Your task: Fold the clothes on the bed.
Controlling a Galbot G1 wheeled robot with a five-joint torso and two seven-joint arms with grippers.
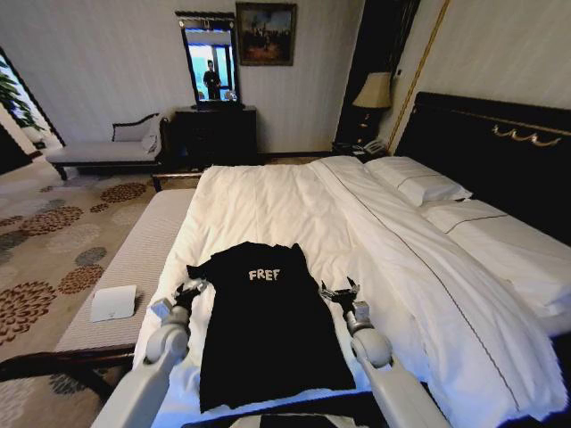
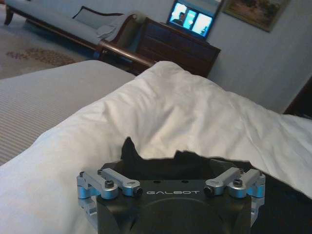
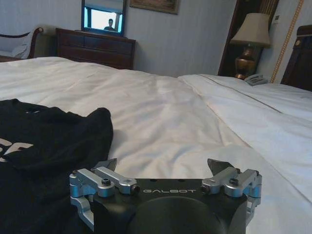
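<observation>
While the T-shirt (image 1: 268,325) lies flat on the near part of the bed (image 1: 268,201), collar toward the far end, a gripper sits at each side. The left gripper (image 1: 190,291) is at its left sleeve, the right gripper (image 1: 340,292) just beside its right edge on the sheet, both with jaws spread and holding nothing.

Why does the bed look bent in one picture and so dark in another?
Head view: the wide lens curves the bed and walls, and daylight keeps it bright. Left wrist view: dim and bluish, with the T-shirt a black blot and only the mirror glowing. Right wrist view: evenly lit, far wall a little soft.
</observation>
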